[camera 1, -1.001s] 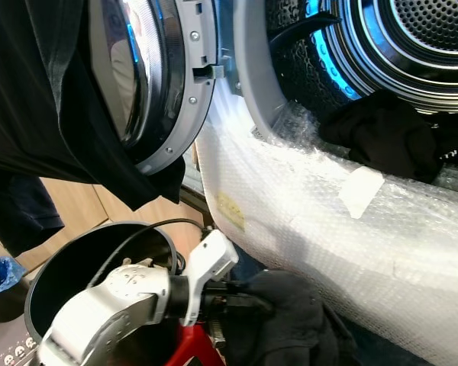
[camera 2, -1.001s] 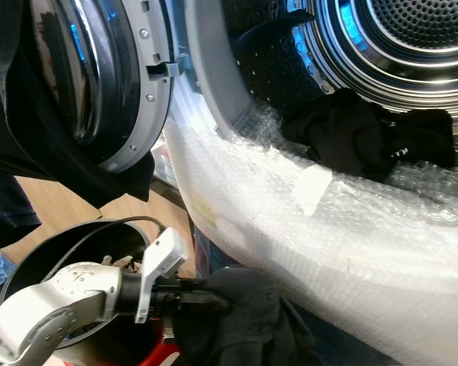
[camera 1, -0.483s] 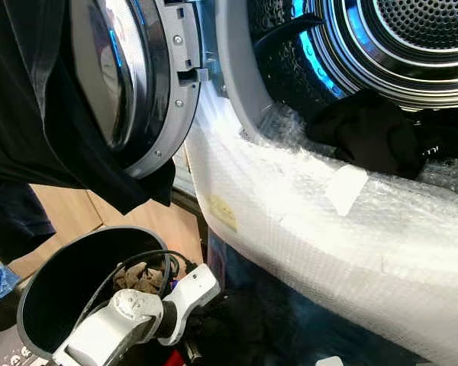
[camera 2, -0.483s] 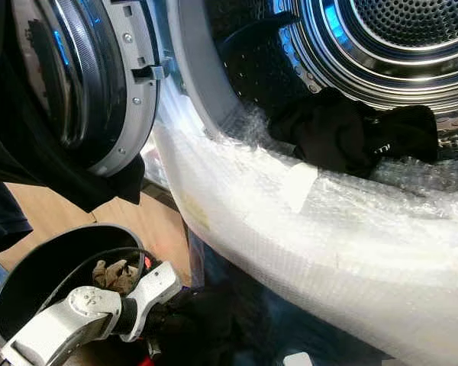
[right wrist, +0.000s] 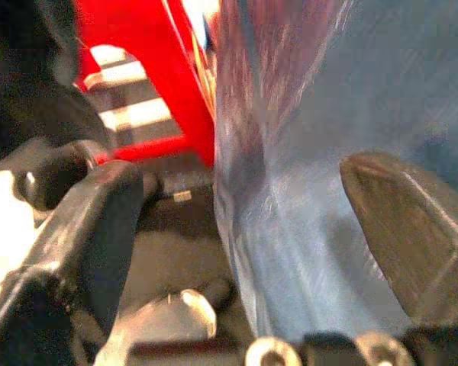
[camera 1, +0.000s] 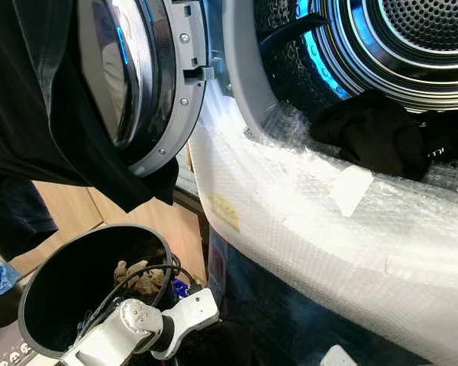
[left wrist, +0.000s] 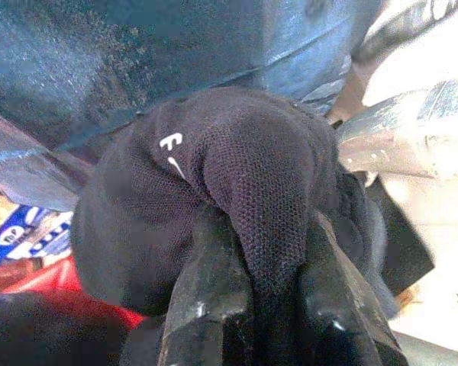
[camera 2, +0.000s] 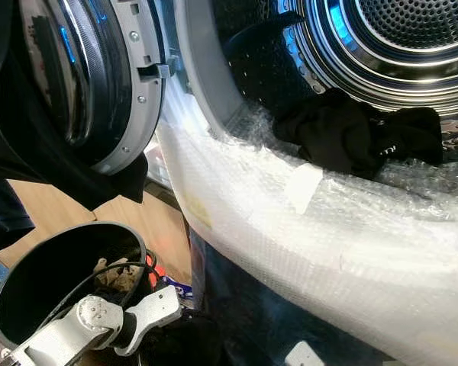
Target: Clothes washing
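Left hand (left wrist: 252, 305) pinches a black mesh knit garment (left wrist: 214, 206) low beside the black round basket (camera 1: 61, 282), ready for lifting toward the steel drum (camera 1: 412, 38); right hand (right wrist: 252, 229) spread wide, empty

Head views were sharp but harshly lit — the bubble wrap (camera 1: 313, 221) on the washer front blew out to near white. Blue light glowed around the drum (camera 1: 397, 46) rim. The area below the washer was deep in shadow. Right wrist view was heavily motion-blurred — left wrist view was soft, bright at its corner.
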### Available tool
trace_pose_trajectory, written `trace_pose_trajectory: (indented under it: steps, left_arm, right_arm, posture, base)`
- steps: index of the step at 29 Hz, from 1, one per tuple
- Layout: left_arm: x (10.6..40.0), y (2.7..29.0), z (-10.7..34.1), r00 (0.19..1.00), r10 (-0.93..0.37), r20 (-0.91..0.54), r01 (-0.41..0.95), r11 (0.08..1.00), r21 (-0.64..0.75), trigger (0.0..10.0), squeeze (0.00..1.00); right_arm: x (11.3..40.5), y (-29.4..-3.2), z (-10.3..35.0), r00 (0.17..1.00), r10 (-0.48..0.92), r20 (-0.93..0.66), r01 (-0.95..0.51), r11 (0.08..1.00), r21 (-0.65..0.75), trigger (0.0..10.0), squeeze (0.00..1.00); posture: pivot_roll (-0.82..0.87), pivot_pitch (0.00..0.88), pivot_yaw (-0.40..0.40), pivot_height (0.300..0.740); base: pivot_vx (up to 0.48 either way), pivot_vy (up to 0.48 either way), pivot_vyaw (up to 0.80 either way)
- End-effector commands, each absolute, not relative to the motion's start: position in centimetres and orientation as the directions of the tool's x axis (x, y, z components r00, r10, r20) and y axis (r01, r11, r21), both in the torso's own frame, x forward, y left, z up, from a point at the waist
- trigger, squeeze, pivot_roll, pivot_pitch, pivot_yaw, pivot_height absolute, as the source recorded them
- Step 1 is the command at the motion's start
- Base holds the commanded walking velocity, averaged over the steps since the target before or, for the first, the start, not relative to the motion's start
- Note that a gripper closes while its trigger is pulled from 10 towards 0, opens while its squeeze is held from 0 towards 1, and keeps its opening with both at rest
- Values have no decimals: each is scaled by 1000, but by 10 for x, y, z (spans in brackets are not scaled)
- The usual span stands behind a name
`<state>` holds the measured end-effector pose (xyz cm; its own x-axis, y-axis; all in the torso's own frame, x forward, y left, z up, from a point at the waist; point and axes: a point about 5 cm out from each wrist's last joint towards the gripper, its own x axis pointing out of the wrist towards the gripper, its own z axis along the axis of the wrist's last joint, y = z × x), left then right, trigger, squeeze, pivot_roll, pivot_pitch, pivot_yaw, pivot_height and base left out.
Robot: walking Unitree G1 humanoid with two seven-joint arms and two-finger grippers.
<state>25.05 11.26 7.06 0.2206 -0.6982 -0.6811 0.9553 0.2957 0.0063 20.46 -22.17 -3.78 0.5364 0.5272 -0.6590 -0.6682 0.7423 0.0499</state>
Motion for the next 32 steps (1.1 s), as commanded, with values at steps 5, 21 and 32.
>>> trace_pose_trajectory:
  steps: [5,21,32]
  left_arm:
    - [255,114,79,173,-732,-658,985,134,110,0,0]
    - [249,89,80,-55,-687,-725,964,-225,140,0,0]
    - [262,51,90,-52,-715,-697,920,-305,245,0,0]
  right_arm:
    - [214,-218,-15,481,673,-562,-775,626,86,10000,1000]
    - [208,-200,12,252,845,-471,-915,367,169,10000,1000]
    - [197,-177,11,195,892,-408,-908,321,269,10000,0]
  posture:
    - [104,0,23,740]
    - [81,0,13,740]
    - [81,0,-20,740]
  base:
    - [0,0,0]
    - [0,0,0]
    - [0,0,0]
